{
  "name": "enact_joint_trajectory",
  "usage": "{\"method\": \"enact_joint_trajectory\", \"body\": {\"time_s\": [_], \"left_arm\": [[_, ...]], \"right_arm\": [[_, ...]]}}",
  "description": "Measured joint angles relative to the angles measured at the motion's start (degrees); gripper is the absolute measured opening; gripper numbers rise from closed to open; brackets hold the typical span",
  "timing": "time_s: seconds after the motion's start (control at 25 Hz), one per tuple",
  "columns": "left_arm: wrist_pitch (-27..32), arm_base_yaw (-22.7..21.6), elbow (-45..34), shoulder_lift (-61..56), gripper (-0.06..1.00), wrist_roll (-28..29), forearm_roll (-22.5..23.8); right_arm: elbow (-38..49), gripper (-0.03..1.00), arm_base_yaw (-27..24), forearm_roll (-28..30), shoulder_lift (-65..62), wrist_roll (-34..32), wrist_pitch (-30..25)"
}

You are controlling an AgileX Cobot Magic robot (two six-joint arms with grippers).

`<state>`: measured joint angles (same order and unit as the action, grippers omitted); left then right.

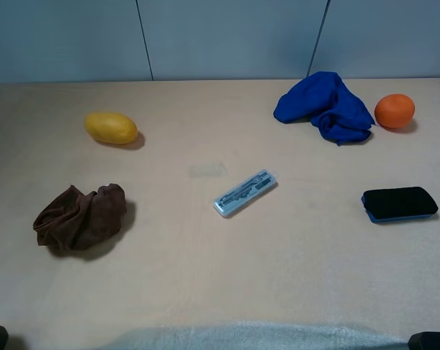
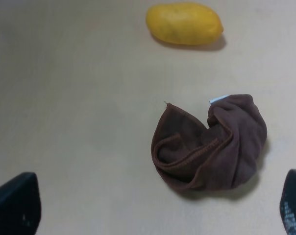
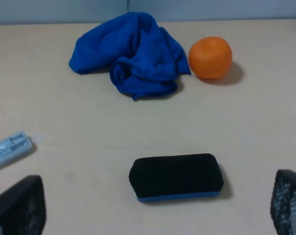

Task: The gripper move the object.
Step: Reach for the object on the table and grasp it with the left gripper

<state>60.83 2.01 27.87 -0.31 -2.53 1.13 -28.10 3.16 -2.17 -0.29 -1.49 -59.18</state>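
The left gripper (image 2: 153,215) and right gripper (image 3: 153,213) both hold their jaws wide apart and empty. On the tabletop (image 1: 205,277), a crumpled brown cloth (image 2: 211,144) faces the left gripper, a black eraser (image 3: 176,177) the right.

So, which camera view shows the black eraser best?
The right wrist view: the black eraser lies close and central, its blue base plain. The exterior high view shows it small, near the right edge. The left wrist view does not show it.

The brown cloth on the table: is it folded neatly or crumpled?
Crumpled. The brown fabric cloth lies bunched in a heap, with curled hem edges.
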Motion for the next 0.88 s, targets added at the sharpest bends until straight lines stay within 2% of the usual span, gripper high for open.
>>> {"method": "enact_joint_trajectory", "body": {"time_s": [0.88], "left_arm": [[0.0, 0.0, 0.0, 0.0, 0.99, 0.0, 0.26]], "right_arm": [[0.0, 0.69, 0.0, 0.0, 0.0, 0.0, 0.0]]}}
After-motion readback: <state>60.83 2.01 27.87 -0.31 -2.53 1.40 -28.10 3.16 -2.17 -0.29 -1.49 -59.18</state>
